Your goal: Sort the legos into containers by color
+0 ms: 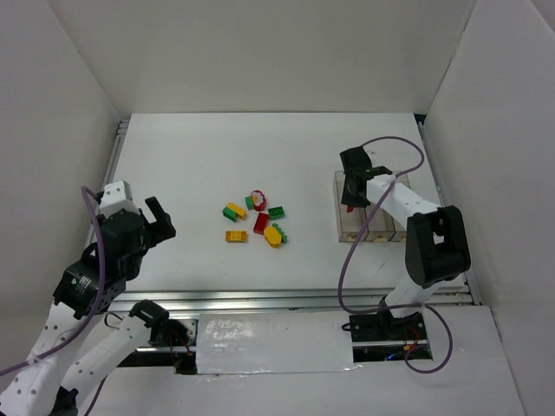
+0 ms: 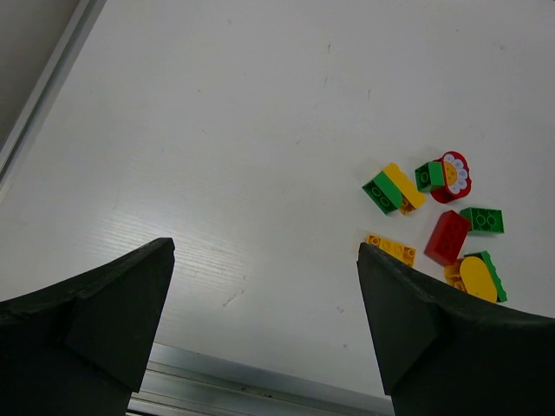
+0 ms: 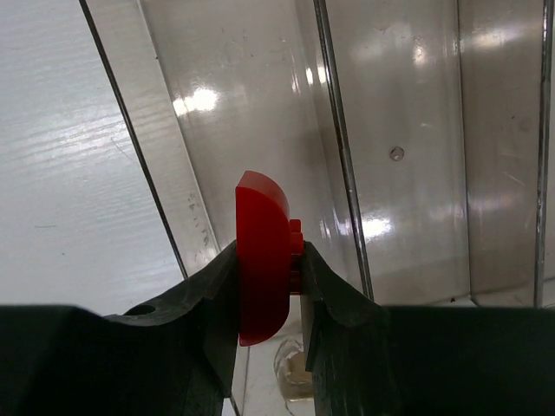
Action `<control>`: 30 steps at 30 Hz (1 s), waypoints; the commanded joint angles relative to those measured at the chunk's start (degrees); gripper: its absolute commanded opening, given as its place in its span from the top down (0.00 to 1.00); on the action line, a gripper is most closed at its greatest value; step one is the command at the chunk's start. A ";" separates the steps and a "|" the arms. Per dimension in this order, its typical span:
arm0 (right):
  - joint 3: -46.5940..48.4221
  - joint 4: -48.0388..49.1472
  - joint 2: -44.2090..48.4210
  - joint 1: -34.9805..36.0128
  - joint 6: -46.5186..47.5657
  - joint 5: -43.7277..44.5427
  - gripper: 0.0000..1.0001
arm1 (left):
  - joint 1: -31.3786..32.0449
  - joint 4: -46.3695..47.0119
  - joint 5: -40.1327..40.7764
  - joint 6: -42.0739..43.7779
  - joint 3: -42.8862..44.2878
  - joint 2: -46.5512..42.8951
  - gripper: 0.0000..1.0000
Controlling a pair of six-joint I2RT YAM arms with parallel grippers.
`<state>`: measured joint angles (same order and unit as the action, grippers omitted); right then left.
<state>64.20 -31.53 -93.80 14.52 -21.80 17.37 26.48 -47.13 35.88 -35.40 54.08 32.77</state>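
Note:
My right gripper (image 1: 350, 201) is shut on a rounded red lego (image 3: 263, 260) and holds it over the left bin of the clear containers (image 1: 375, 227); the bin wall (image 3: 147, 182) shows below it. Loose legos lie mid-table: a green-and-yellow pair (image 1: 233, 211), a red piece with a white face (image 1: 257, 200), a green brick (image 1: 277, 211), a red brick (image 1: 261, 224), a yellow plate (image 1: 236, 236), a yellow-and-green piece (image 1: 276, 234). My left gripper (image 1: 161, 219) is open and empty, left of them. The left wrist view shows the same pile, with the red brick (image 2: 447, 237).
White walls enclose the table on the left, back and right. A metal rail (image 1: 260, 299) runs along the near edge. A purple cable (image 1: 364, 260) loops from the right arm down past the bins.

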 commanded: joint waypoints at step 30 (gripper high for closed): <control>25.78 -3.78 -16.65 34.51 -30.22 7.51 0.25 | 0.24 2.13 0.16 1.30 0.32 2.82 0.00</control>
<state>84.49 -32.21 -106.61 47.29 -46.46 22.17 26.52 -46.81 35.55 -34.54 54.04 35.31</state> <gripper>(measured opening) 0.755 0.994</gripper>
